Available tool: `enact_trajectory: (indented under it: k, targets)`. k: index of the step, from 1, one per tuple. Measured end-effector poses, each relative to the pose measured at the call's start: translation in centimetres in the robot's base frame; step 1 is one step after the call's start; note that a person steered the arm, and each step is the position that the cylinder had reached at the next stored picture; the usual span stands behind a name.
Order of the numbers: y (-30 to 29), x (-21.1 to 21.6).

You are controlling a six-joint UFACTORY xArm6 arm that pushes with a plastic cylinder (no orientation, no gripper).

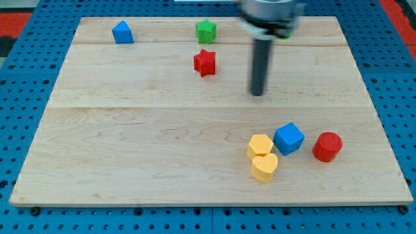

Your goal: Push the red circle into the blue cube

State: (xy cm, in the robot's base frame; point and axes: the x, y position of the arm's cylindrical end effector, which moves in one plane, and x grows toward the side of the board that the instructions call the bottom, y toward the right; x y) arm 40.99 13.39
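The red circle (327, 146) lies near the board's lower right. The blue cube (288, 138) sits just to its left, with a small gap between them. My tip (258, 93) is the lower end of the dark rod, above and to the left of both blocks, roughly in the board's upper middle right. It touches no block.
A yellow hexagon-like block (260, 145) and a yellow heart (264, 167) sit touching, just left of the blue cube. A red star (205, 62) and a green star (206, 30) lie at the upper middle. A blue house-shaped block (122, 32) is at the upper left. The wooden board (130, 143) rests on blue pegboard.
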Motion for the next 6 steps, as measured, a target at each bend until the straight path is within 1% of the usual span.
enact_trajectory:
  k: [1, 2, 3, 5, 6]
  targets:
    - [9.9, 2.2]
    - [11.9, 8.5]
    - [8.8, 11.5]
    - [7.6, 13.7]
    - [4.7, 14.4]
